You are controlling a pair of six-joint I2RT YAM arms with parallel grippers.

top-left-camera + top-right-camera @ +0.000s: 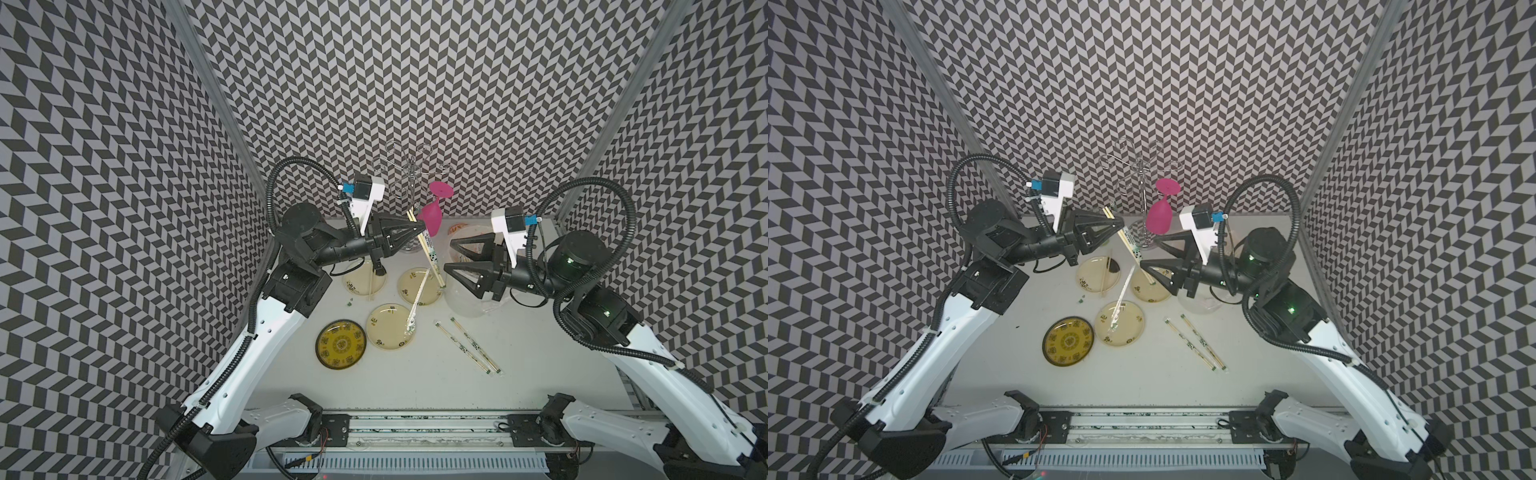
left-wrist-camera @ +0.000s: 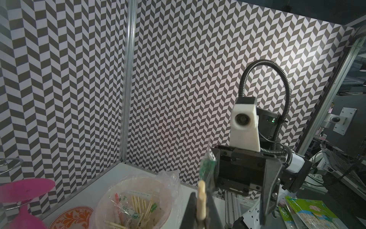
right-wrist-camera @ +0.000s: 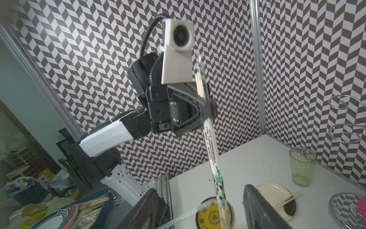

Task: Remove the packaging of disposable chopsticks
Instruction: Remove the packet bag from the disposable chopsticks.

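Observation:
My left gripper (image 1: 422, 227) (image 2: 201, 202) is shut on a pair of disposable chopsticks (image 1: 432, 259) (image 3: 214, 158), held raised and slanting over the back plates. The pair still wears its packaging (image 3: 218, 182), with green print and panda marks. My right gripper (image 1: 448, 255) (image 3: 200, 188) is open, its fingers either side of the sleeve's lower part without touching it. A loose clear part of the packaging sticks out above the plates. Two more wrapped pairs (image 1: 467, 347) lie on the table at the right. A bare pair (image 1: 371, 282) rests on the back left plate (image 1: 353, 276).
Three cream plates and a yellow patterned plate (image 1: 340, 344) sit mid-table. A pink goblet (image 1: 430, 216) hangs on a wire rack (image 1: 409, 174) at the back. A bag-lined white bucket (image 2: 136, 202) of scraps stands under my right gripper. A green glass (image 3: 303, 168) stands near the rack.

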